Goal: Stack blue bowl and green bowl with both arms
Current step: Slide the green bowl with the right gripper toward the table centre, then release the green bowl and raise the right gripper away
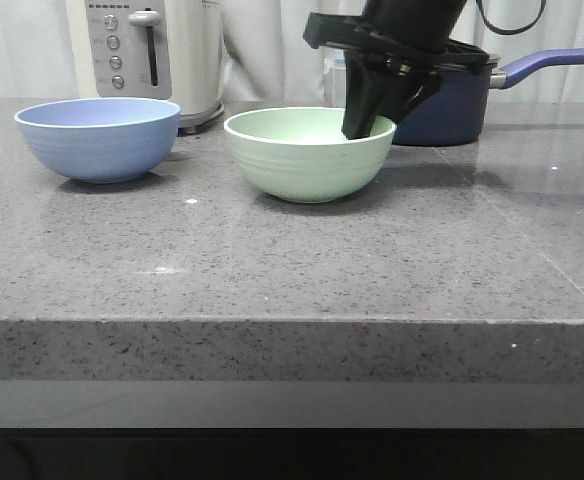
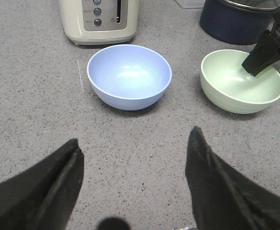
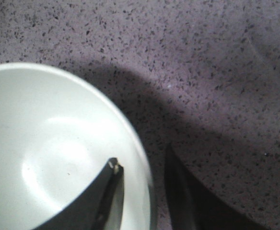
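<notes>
1. Grey speckled stone is the counter (image 1: 272, 270), and both bowls sit on it.
2. The blue bowl (image 1: 98, 138) stands upright to the left of the green bowl (image 1: 309, 153). The two are apart, with bare counter between them. The blue bowl is empty.
3. A cream toaster (image 1: 152, 50) stands behind the blue bowl, farther left than the green bowl.
4. The left gripper (image 2: 135, 177) shows only in its own wrist view. Its two fingers (image 2: 49, 187) are spread wide and hold nothing. It hangs over bare counter, well short of the blue bowl.
5. The green bowl sits upright near the middle of the counter.
6. The right gripper (image 1: 370, 118) reaches down onto the right side of the green bowl. One finger (image 3: 104, 196) is inside the bowl and the other is outside, with the rim between them. There is a gap at the rim, so the fingers look not yet closed on it.
7. A dark navy pot (image 1: 452, 100) with a long handle stands just behind and to the right of the green bowl.
8. What could go wrong, I think: the hold is on one thin edge only. If the fingers squeeze too little, the bowl may tip or slip when lifted. If the arm swings back, it may bump the pot. If the bowl comes down off-centre, it may sit crooked or push the blue bowl away.
</notes>
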Robot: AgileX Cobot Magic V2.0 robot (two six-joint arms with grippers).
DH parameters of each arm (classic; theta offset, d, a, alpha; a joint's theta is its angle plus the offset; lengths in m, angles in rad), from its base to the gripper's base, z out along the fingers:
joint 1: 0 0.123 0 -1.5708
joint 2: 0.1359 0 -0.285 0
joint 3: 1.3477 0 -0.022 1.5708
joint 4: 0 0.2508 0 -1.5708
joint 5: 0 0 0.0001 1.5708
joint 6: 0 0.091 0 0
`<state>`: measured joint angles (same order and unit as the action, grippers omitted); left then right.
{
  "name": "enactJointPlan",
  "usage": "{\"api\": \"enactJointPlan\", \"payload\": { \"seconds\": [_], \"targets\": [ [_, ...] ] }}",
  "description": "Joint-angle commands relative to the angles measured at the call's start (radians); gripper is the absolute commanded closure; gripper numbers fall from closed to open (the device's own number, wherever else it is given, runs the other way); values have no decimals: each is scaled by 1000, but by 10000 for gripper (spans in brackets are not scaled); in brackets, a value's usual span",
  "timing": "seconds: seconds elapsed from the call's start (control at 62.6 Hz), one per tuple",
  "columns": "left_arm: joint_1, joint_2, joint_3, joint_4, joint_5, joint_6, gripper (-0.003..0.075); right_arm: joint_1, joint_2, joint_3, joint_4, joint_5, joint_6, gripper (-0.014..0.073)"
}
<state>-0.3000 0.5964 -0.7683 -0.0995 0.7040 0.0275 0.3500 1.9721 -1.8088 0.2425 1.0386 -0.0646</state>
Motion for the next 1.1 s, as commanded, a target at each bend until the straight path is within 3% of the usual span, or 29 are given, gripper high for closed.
{"api": "enactJointPlan", "payload": {
  "seconds": [0.0, 0.368, 0.703, 0.799, 0.959, 1.087],
  "targets": [
    [-7, 7, -26, -9, -64, -1, 262, -1, -64, -34, 9, -51, 0, 299],
    [-7, 7, -26, -9, -47, -1, 262, -61, -249, 23, -37, -45, -11, 300],
    [-7, 7, -26, -9, -47, -1, 262, -135, -513, 414, 3, -217, -139, 308],
    [-7, 7, -26, -9, -47, -1, 262, -135, -544, 507, 67, -275, -225, 389],
    [-7, 7, -26, -9, -47, -1, 262, -135, -531, 592, 209, -340, -363, 657],
    [-7, 7, -26, -9, -47, -1, 262, -135, -489, 596, 327, -349, -481, 657]
  ]
}}
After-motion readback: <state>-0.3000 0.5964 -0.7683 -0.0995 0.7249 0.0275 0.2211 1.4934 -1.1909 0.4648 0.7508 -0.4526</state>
